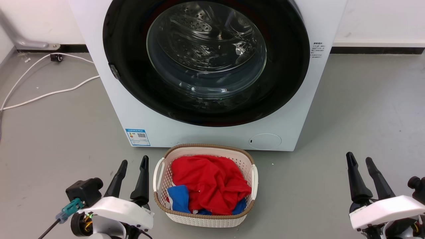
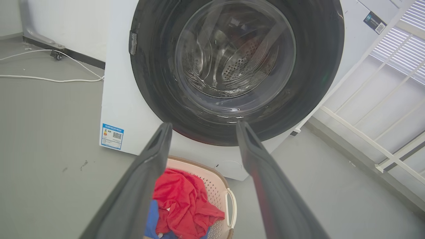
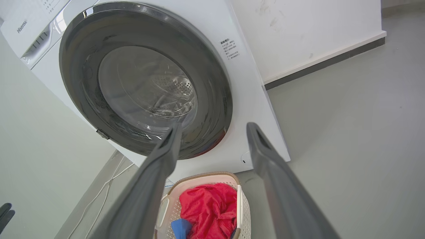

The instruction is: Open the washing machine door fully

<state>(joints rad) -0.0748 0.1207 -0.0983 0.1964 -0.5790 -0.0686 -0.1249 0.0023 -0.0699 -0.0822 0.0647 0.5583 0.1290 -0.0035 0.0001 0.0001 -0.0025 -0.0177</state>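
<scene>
The door [image 1: 206, 63] stands shut at 12 o'clock; left gripper [image 1: 134, 160] at 7, right gripper [image 1: 359, 157] at 5, both spread.

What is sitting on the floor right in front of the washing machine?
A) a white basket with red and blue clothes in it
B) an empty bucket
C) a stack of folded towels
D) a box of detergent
A: a white basket holding crumpled red and blue clothes stands on the floor just before the washing machine.
</scene>
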